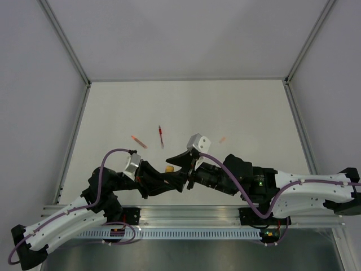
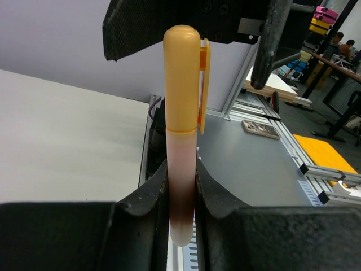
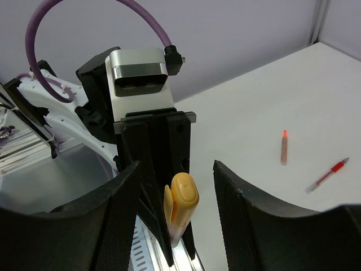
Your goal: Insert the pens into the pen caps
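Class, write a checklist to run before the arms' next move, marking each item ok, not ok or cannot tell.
1. Left gripper shut on orange pen: ok.
2. Orange cap seated on the pen, seam closed: ok.
3. Right gripper open, jaws either side of the cap, not touching: ok.
4. Red pen lying free on the table: ok.
5. Small piece right of it is a cap: cannot tell.

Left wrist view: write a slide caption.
Left gripper clamps an upright pale salmon plastic pen wearing its orange clipped cap, right gripper's fingers flanking.
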`<act>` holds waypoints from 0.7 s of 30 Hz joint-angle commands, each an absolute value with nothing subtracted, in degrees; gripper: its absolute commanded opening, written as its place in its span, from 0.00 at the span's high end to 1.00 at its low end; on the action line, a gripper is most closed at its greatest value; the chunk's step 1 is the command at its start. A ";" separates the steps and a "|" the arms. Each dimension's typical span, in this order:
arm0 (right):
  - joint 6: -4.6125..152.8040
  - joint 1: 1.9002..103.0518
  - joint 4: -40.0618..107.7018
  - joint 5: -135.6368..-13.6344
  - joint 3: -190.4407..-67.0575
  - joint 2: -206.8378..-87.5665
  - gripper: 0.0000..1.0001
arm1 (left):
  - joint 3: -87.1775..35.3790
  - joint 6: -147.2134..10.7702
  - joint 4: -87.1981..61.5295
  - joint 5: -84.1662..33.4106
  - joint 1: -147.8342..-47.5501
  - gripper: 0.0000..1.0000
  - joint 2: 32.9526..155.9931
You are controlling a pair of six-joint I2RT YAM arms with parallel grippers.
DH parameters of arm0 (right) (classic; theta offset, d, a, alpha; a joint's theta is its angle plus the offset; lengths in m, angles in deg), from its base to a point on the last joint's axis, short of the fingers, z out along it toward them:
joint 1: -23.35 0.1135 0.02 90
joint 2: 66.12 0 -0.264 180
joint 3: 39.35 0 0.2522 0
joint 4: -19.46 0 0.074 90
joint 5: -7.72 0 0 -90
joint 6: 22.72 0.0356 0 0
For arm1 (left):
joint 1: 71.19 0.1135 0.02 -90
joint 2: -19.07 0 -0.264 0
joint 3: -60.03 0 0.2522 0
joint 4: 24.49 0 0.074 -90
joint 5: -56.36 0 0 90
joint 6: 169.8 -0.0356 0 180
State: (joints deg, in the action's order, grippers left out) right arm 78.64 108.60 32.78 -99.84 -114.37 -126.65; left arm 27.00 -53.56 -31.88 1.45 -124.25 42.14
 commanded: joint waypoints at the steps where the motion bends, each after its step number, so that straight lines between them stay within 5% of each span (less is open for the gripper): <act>1: 79.94 108.34 28.04 -98.36 -113.33 -127.29 0.41 | 27.02 -53.52 -34.90 3.36 -124.10 0.98 42.36; 21: 80.73 108.34 25.14 -100.03 -112.70 -126.33 0.43 | 26.93 -53.96 -34.55 3.63 -124.10 0.98 42.18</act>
